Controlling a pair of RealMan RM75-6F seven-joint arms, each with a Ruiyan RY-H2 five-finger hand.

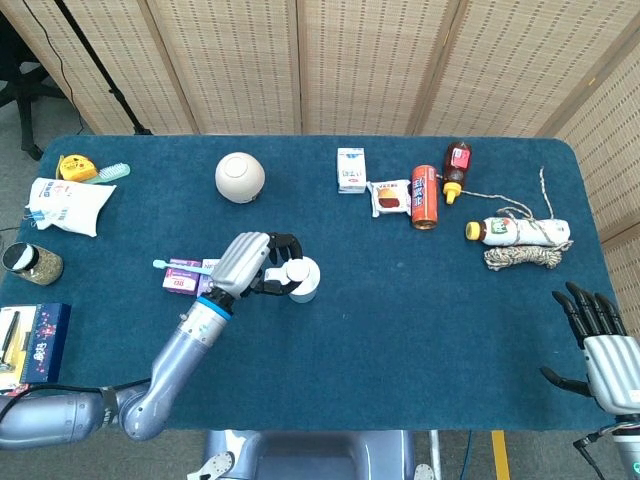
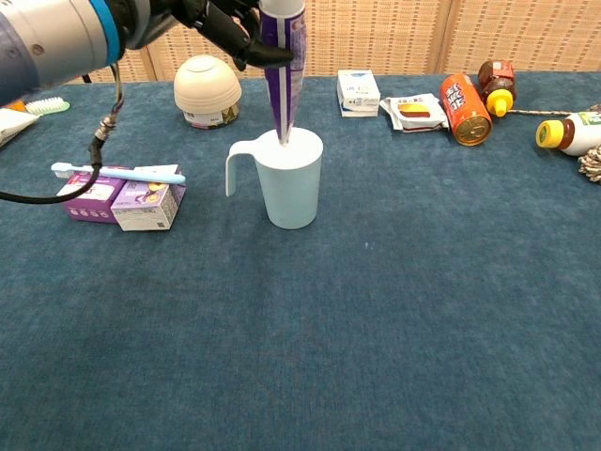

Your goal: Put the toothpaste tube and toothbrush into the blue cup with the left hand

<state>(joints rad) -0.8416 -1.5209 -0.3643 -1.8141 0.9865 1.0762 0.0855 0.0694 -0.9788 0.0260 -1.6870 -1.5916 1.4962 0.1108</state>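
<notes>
Left hand (image 2: pixel 221 21): upper left of the chest view; you grip the toothpaste tube (image 2: pixel 284 70) near its cap end.
Tube: hangs upright, crimped tail just at the blue cup (image 2: pixel 290 183) rim, frame centre-left.
Handling: likely light and soft; squeeze gently and lower it straight, since the cup may tip.
Toothbrush (image 2: pixel 117 172): lies on purple boxes (image 2: pixel 120 198), left of the cup; thin and stiff, so pinch it mid-handle.
Right hand (image 1: pixel 600 350): lower right of the head view, fingers spread, empty.

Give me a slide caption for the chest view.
Left hand holds the toothpaste tube upright, tip at the blue cup rim.
</notes>
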